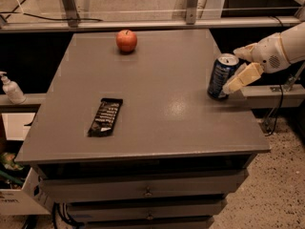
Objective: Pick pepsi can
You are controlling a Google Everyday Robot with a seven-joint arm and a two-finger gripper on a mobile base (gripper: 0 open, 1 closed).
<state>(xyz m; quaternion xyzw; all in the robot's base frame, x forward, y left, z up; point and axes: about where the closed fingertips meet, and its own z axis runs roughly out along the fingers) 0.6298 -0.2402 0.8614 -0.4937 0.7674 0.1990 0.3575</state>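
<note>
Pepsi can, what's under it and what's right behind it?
Under the pepsi can is the grey table; that patch is covered. Behind it sits one finger of the open claw, reaching in from the right, the other finger in front.

Dim overall; soft glare on tabletop (pixel 177 109) ctr-right. Pale gripper (pixel 231 71) at right edge catches most light; bg dark.

Surface materials and finishes, tabletop and contents

Tabletop (pixel 167 80): smooth grey, semi-gloss, soft sheen toward right edge. Pepsi can (pixel 220 78) at right edge: glossy blue printed metal, bare silver top. Gripper (pixel 232 71) over right edge, fingers spread beside can: smooth matt cream shell, plastic-looking. Snack bar wrapper (pixel 105 117) toward front left corner: shiny black film. Apple (pixel 127 40) near far edge: smooth, waxy red skin.
</note>
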